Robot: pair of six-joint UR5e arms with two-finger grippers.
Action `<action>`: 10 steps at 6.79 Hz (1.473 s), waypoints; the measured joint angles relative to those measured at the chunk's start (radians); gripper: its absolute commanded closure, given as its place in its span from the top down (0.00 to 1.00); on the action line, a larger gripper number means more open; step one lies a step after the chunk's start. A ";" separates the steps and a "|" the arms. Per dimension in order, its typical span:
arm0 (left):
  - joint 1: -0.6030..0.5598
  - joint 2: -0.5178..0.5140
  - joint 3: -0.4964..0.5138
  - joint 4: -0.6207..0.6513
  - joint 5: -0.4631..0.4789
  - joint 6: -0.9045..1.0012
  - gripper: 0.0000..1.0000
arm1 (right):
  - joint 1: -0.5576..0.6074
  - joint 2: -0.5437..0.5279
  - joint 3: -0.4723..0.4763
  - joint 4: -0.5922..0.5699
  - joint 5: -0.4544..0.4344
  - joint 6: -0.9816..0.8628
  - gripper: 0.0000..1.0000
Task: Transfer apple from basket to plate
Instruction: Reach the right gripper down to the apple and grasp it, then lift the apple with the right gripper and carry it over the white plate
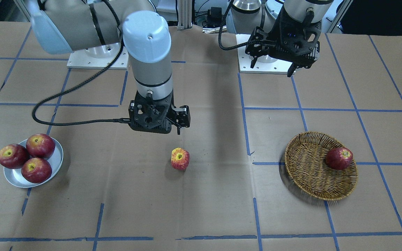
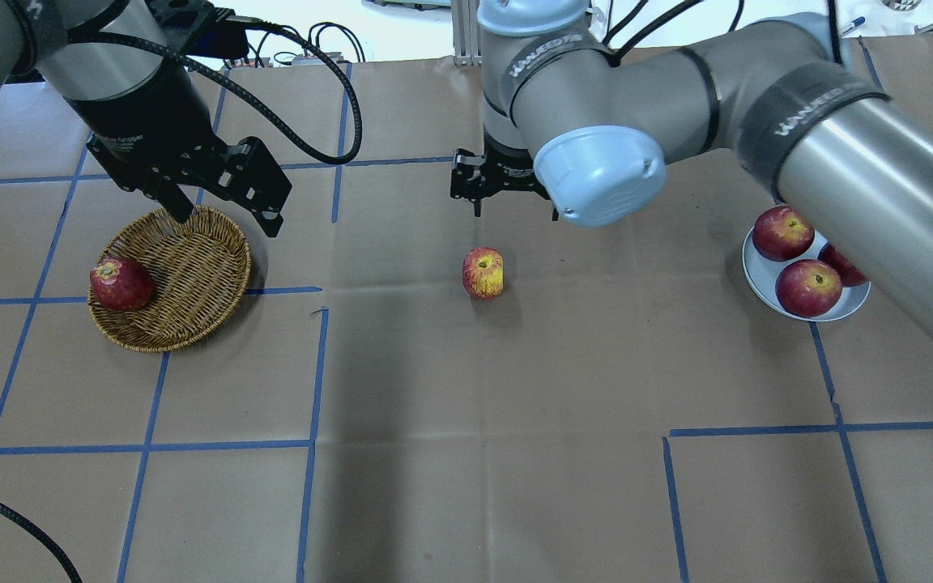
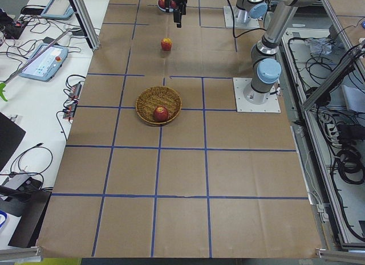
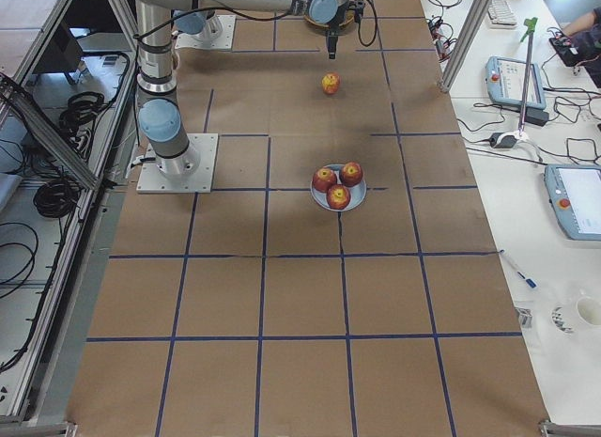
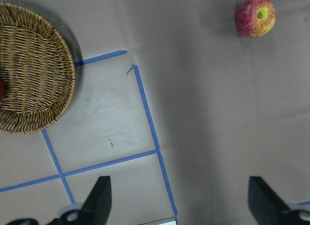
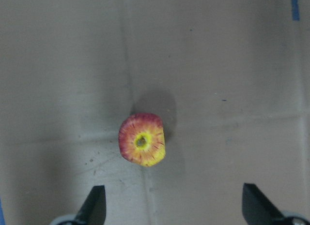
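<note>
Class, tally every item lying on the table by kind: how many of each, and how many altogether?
Deep-red apples: 4
Streaky red-and-yellow apple: 1
Round brown woven wicker basket: 1
Round pale blue-white plate: 1
Total: 7

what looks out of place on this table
The small streaky red-orange apple sits alone on the brown paper mid-table, in neither the round woven wicker basket nor the pale blue-white plate; the open right gripper hangs over it.
</note>
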 measured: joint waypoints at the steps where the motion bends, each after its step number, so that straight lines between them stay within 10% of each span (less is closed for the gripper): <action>1: 0.000 -0.002 -0.002 0.003 0.014 0.000 0.99 | 0.022 0.053 0.001 -0.057 -0.003 0.040 1.00; 6: -0.007 0.015 -0.074 0.077 0.022 0.002 0.99 | 0.035 0.191 0.070 -0.235 -0.044 0.051 1.00; 10: -0.008 0.039 -0.141 0.126 0.023 0.002 0.99 | 0.035 0.235 0.092 -0.311 -0.050 0.050 0.50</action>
